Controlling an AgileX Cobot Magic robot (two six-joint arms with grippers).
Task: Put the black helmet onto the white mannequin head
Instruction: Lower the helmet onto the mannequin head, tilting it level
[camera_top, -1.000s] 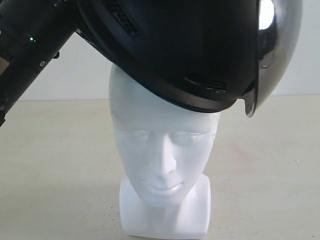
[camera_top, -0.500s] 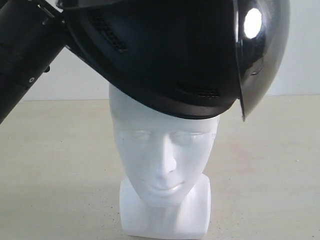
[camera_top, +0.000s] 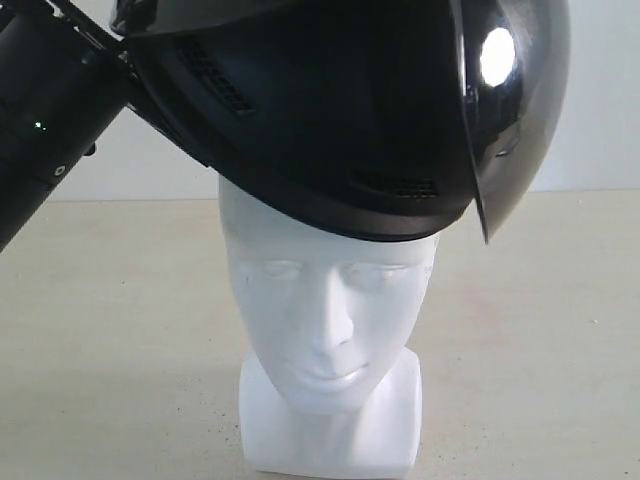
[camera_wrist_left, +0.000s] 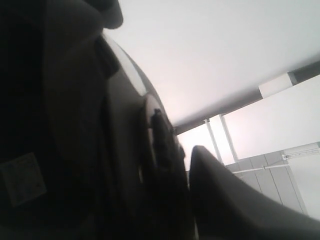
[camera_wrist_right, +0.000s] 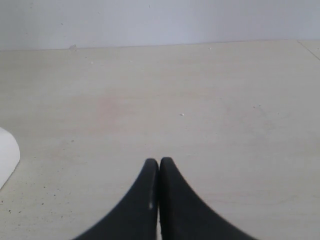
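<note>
At the left gripper (camera_wrist_left: 175, 155), hold impossible to tell, the helmet (camera_top: 340, 110) is sitting tilted on the head (camera_top: 320, 300), higher nearest the gripper.

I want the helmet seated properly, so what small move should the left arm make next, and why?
Probably tip the helmet down on the side of the left arm until it sits level. It appears to rest tilted on the crown of the mannequin head: its rim is low beside the visor and raised on the arm's side.
</note>
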